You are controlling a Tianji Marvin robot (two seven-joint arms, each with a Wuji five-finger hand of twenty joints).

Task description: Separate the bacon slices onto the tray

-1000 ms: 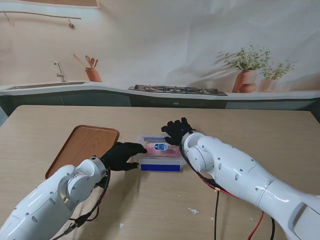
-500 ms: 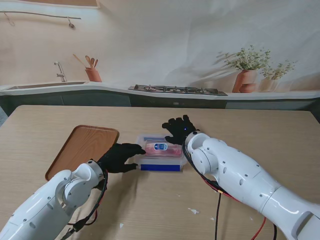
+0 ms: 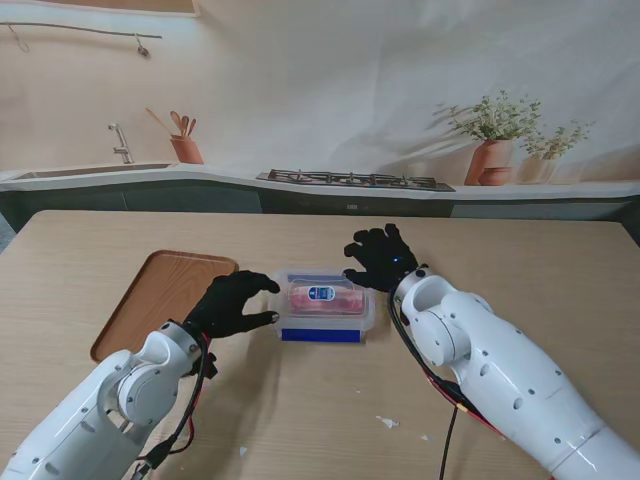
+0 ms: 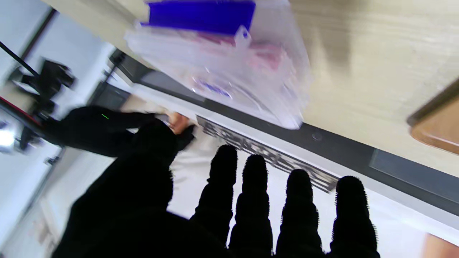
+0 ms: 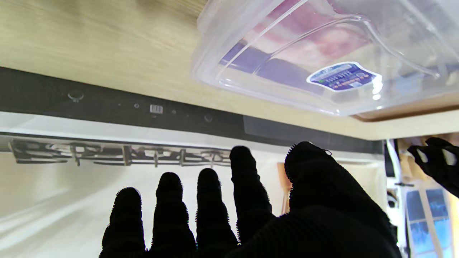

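Bacon box [image 3: 324,305]: a clear lidded container with pink slices inside, in the middle of the table [image 3: 520,260], its lid on; the blue edge faces me.
Long axis: the box runs from 9 o'clock to 3 o'clock in the stand view.
Tray [image 3: 165,295]: wooden, with nothing on it, well apart from the box, toward 9 o'clock.
Left hand [image 3: 232,303]: fingers spread, holding nothing; it is just beside the box's 9 o'clock end, with a small gap, as far as I can tell.
Right hand [image 3: 383,259]: also spread and holding nothing, near the box's far corner at about 2 o'clock.
Nearer hand: the two look almost equally near to the box; the left is nearer to the tray.
Judgement: the lid must come off first, so the two hands probably need to take opposite ends.
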